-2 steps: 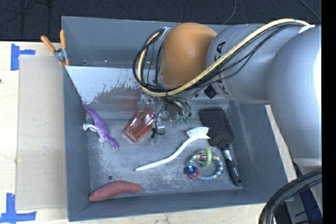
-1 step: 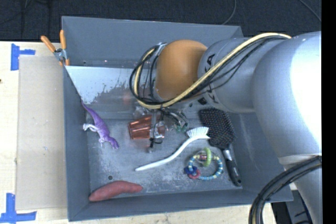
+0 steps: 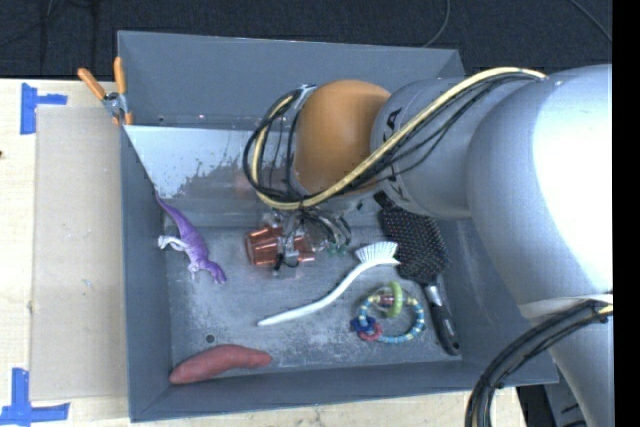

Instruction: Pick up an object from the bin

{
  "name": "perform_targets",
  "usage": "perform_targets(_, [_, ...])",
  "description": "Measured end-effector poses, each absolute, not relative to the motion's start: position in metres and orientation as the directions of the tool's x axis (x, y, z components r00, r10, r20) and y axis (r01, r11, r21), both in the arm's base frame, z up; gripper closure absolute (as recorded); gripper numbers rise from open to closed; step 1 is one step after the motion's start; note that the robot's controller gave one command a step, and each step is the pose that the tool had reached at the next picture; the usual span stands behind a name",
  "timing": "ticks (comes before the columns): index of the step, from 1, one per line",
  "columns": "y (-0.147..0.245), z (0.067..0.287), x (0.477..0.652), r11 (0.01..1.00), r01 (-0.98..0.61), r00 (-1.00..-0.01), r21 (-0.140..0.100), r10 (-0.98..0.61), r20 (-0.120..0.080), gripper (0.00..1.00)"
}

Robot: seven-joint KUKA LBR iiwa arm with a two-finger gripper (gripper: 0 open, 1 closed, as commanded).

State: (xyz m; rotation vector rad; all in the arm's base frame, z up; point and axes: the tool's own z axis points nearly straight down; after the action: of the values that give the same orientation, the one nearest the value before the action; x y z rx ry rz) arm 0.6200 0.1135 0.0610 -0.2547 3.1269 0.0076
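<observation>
gripper (image 3: pixel 291 253) near centre of grey bin (image 3: pixel 230 315), whether spread or closed unclear | copper-brown ribbed cylinder (image 3: pixel 264 246) right against it at 9 o'clock | purple dinosaur (image 3: pixel 190 243) farther out at 9 | white brush (image 3: pixel 335 293) at 4 | black hairbrush (image 3: pixel 415 245) at 3 | coloured bead ring (image 3: pixel 388 315) at 4, beyond the brush | reddish sausage shape (image 3: pixel 220 362) at 7

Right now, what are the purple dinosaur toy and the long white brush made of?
The purple dinosaur toy looks like moulded plastic or rubber with a dull finish: one even colour, smooth rounded limbs. The long white brush seems to be hard plastic: its thin curved handle is one smooth white piece. The fine bristles are probably nylon.
</observation>
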Motion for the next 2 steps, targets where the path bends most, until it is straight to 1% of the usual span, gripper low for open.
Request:
perform_targets(1, [0.1135,0.0616,0.6198,0.989,-0.145,-0.989,0.004,-0.145,-0.004,1.00])
perform_targets(2, [0.1132,0.0673,0.6179,0.990,-0.141,-0.990,0.004,-0.141,0.002,1.00])
